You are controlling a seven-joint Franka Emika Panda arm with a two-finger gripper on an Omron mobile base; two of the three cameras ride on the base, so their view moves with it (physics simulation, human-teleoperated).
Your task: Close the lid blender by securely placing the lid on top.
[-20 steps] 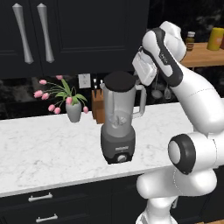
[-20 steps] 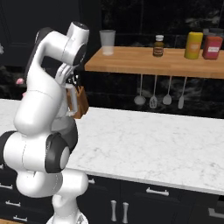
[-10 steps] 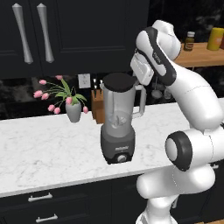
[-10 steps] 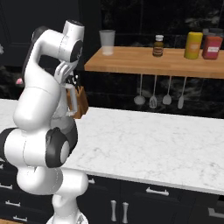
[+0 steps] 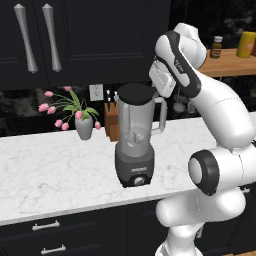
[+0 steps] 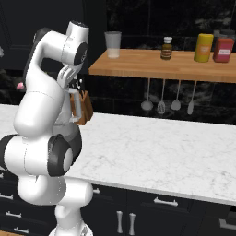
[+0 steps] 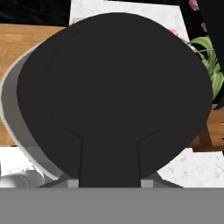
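The lid (image 5: 135, 93), now seen seated level on the blender (image 5: 135, 140) on the marble bench (image 5: 55, 170) after the hand was swung nearer, looks nearly closed; the fingers' state cannot be told.

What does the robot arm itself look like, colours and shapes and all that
The arm is built of glossy white, rounded, bulbous segments joined by dark grey to black bands and round joint caps. The hand is a boxy white block, edged in dark trim. No loose cables can be made out, but there is a small white marking on the dark band near the wrist.
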